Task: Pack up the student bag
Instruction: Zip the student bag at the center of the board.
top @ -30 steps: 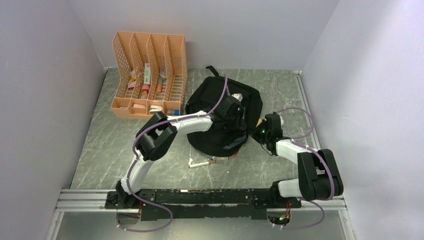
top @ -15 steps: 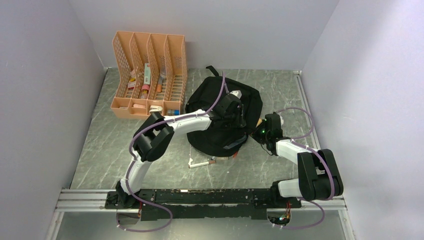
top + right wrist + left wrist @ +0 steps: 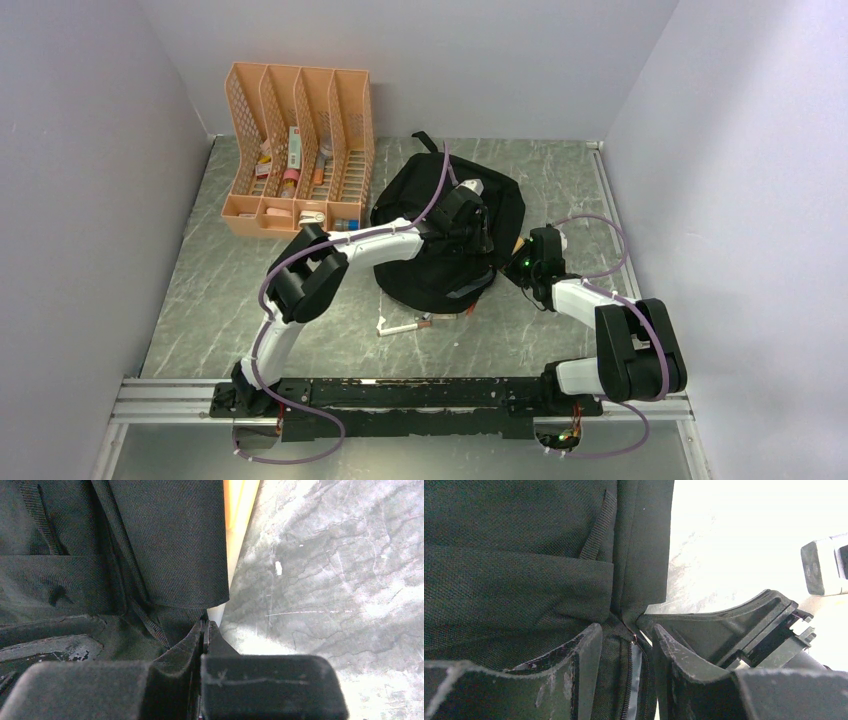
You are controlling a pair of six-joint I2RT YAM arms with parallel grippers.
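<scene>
Backpack (image 3: 505, 210), large black domed fabric: likely limp, light, best pinched at zipper seam (image 3: 629, 665). Left tool (image 3: 626, 630) spread astride it; right tool (image 3: 205, 625) pressed together

White arm links (image 3: 385, 245), black joints (image 3: 318, 280), purple cables (image 3: 440, 190); scuffed black fingers (image 3: 584, 670).

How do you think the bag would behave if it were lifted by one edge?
Probably floppy: the bag is soft fabric, folded and creased at its seams. Lifted by an edge, it would likely sag rather than rise whole. Its coarse weave looks unlikely to slip.
</scene>
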